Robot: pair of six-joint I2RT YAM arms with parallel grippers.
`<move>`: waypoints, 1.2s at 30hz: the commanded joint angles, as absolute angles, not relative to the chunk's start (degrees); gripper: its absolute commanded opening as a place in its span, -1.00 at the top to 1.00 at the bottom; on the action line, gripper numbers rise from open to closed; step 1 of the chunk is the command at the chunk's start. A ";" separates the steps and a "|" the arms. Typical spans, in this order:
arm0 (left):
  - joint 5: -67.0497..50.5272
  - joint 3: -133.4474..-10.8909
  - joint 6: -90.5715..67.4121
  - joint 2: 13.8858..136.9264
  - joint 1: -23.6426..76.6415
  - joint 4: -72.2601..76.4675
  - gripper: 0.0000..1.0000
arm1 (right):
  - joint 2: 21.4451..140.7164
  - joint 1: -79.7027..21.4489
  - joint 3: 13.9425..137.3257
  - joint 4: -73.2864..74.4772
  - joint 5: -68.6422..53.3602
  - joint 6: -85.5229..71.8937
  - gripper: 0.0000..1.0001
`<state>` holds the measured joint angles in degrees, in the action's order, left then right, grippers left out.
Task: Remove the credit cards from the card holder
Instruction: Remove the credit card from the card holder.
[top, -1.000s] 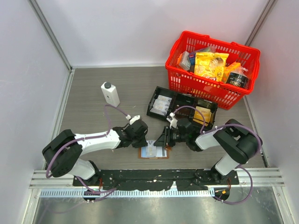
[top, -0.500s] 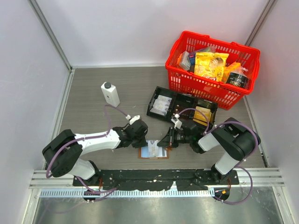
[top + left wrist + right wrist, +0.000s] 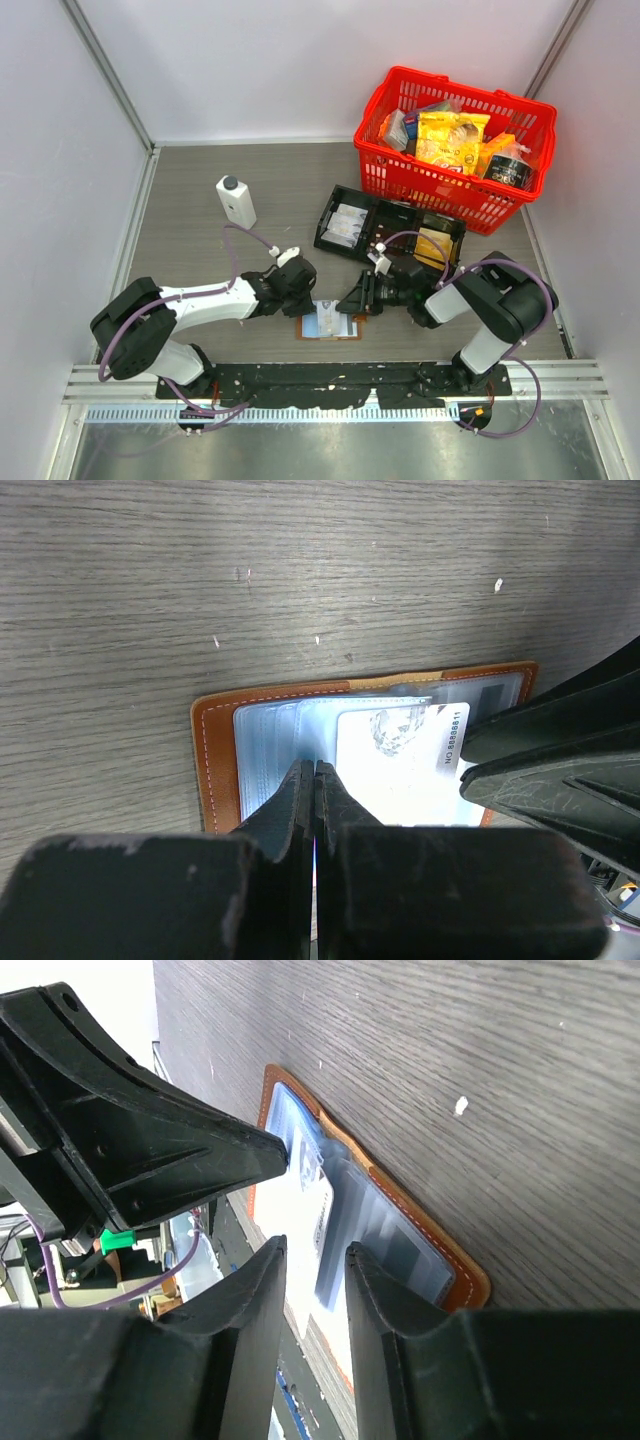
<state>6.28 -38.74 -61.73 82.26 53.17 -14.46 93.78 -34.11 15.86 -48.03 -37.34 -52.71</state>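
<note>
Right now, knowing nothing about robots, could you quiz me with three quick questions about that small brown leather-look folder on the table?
1. Where does the flat brown leather-look card holder lie? A) in a red basket B) on the grey wood-grain table, by the left gripper and the right gripper C) in a black tray
2. True or false: the left gripper's fingers are spread wide apart.
3. Is the card holder lying open or folded shut?
Key: 1 B; 2 false, they are pressed together; 3 open, with a whitish credit card showing inside.

The card holder (image 3: 213,765) looks like stitched brown leather with glossy pale pockets, on a matt wood-grain table (image 3: 300,570).
</note>
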 commanded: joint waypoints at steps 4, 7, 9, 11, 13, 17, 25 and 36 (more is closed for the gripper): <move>6.24 -37.27 -61.70 83.06 53.09 -18.02 1.00 | 97.64 -35.24 17.58 -54.48 -38.23 -54.40 0.29; 6.24 -37.18 -61.79 82.79 53.17 -18.02 1.00 | 99.66 -35.60 18.10 -57.03 -38.58 -55.28 0.36; 6.24 -37.09 -61.79 82.79 53.17 -18.10 1.00 | 101.33 -35.68 18.11 -59.92 -39.11 -56.33 0.50; 6.33 -37.00 -61.96 82.62 53.17 -18.11 1.00 | 102.30 -35.51 17.50 -62.30 -39.38 -57.92 0.75; 6.42 -36.65 -62.40 82.44 53.09 -18.02 1.00 | 102.48 -34.81 16.27 -62.58 -39.11 -58.18 0.92; 6.59 -35.95 -62.93 81.91 53.17 -17.93 1.00 | 100.64 -31.13 13.02 -62.67 -39.81 -57.75 0.98; 7.12 -35.68 -63.11 80.77 53.09 -18.11 1.00 | 87.31 -26.19 12.12 -43.62 -38.59 -49.68 0.98; 11.77 -36.82 -63.37 68.75 53.09 -17.58 0.14 | 56.71 -23.91 22.05 -6.51 -23.74 -45.33 0.98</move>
